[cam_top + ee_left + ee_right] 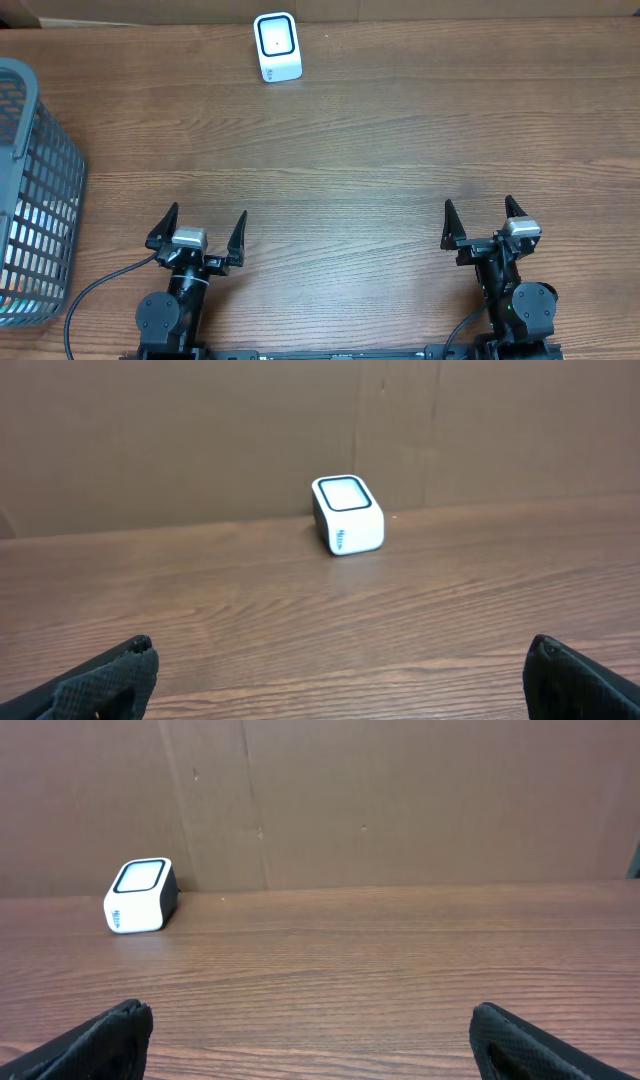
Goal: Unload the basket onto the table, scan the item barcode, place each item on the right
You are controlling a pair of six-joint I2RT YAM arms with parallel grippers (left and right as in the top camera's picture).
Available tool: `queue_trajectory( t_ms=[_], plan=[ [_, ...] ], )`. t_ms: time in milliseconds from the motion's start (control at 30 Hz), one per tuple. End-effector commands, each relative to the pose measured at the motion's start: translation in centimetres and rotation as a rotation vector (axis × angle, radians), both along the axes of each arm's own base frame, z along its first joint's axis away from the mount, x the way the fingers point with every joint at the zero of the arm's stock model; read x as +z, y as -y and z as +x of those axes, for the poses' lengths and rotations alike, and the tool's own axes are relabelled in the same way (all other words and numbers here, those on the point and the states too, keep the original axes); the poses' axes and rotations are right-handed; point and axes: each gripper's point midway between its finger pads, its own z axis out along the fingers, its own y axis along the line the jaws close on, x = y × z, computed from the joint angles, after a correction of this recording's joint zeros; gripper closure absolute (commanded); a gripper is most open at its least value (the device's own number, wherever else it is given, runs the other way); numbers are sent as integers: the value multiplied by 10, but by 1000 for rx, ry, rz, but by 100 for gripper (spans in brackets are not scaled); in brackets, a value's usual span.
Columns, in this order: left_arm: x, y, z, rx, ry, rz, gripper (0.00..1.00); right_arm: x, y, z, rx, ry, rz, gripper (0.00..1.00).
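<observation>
A small white barcode scanner (276, 46) with a dark-rimmed window stands at the table's far edge, left of centre; it also shows in the left wrist view as the scanner (347, 513) and in the right wrist view as the scanner (141, 895). The item and its barcode are not distinguishable; only something pale shows through the mesh of the basket (45, 150). My left gripper (207, 212) (340, 645) hovers open and empty near the front edge. My right gripper (479, 202) (310, 1010) stands open and empty at the front right.
The grey mesh basket stands at the table's left edge, partly cut off by the frame. A brown cardboard wall (200, 440) runs along the back behind the scanner. Bare wood table (360, 150) lies between the grippers and the scanner.
</observation>
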Motion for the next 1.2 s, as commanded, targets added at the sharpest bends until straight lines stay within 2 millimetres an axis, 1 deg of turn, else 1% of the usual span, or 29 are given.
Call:
queue_trajectory(
  t_ms=[0, 100, 200, 400, 633, 900, 1033, 1167],
  plan=[
    [0, 5, -1, -33, 1, -9, 0, -2, 2, 0, -12, 1, -2, 0],
    [-2, 5, -1, -32, -11, -38, 0, -2, 2, 0, -12, 1, -2, 0],
    [0, 5, -2, -31, -9, -54, 0, -2, 2, 0, -12, 1, -2, 0],
    [15, 5, -5, -29, -6, -82, 0, -2, 2, 0, -12, 1, -2, 0],
    [28, 4, -7, -21, -97, -77, 0, -2, 2, 0, -12, 1, -2, 0],
    [52, 7, 7, -31, -165, -79, 0, -2, 2, 0, -12, 1, -2, 0],
    [72, 14, 16, -66, -194, -85, 0, -2, 2, 0, -12, 1, -2, 0],
    [92, 16, 25, -71, -287, -86, 0, -2, 2, 0, -12, 1, -2, 0]
  ],
)
